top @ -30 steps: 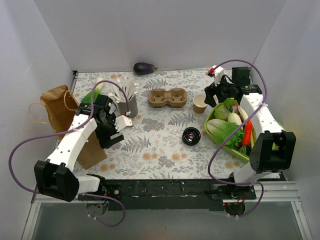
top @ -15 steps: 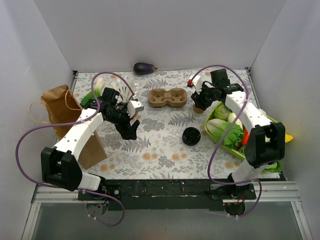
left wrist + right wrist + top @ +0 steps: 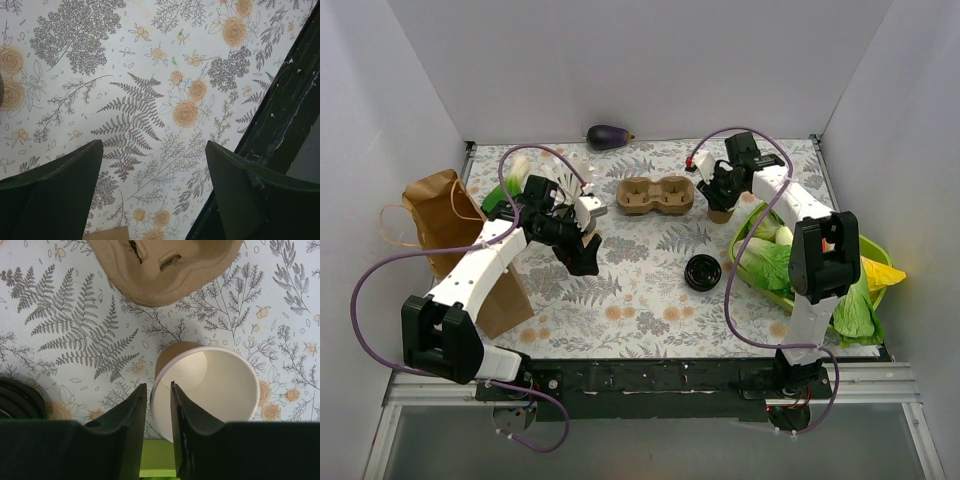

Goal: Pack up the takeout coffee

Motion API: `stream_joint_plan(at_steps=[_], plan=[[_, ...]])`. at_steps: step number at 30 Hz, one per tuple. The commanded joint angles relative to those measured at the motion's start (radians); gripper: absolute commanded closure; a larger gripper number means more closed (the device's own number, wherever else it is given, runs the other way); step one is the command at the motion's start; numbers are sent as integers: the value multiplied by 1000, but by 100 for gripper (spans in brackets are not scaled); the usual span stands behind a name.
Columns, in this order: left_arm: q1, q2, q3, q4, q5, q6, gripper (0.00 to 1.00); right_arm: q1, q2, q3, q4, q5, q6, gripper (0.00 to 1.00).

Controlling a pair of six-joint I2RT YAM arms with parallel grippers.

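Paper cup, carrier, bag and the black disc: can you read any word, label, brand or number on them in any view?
No readable text in any view.
tan paper cup: plain inside and out, no print.
cardboard carrier: plain, no marking.
brown paper bag: no print on the sides that show.
black round disc: any embossing is too small to read.

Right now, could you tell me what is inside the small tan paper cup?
Only its pale, bare inner wall shows in the paper cup; no liquid visible. The right hand has one finger inside the rim, hiding the near part.
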Motion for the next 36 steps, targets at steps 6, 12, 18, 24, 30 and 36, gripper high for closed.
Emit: stream_joint_plan(at_steps=[6, 12, 18, 24, 30, 36], plan=[[-1, -62, -24, 15, 1, 0, 15, 33, 29, 65, -85, 8, -19, 78], [-1, -65, -29, 18, -14, 14, 15, 45, 11, 103, -155, 3, -11, 99], [-1, -64, -22, 74, -53, -49, 14, 89, -127, 94, -310, -231, -142, 99], [5, -79, -70, 217, -196, -307, 14, 281, -256, -70, -298, -254, -276, 99], [42, -128, -182, 341, -294, -576, 13, 387, -261, -121, -303, -294, -365, 99], [7, -157, -255, 378, -303, -627, 12, 462, -241, -119, -405, -302, -445, 99]])
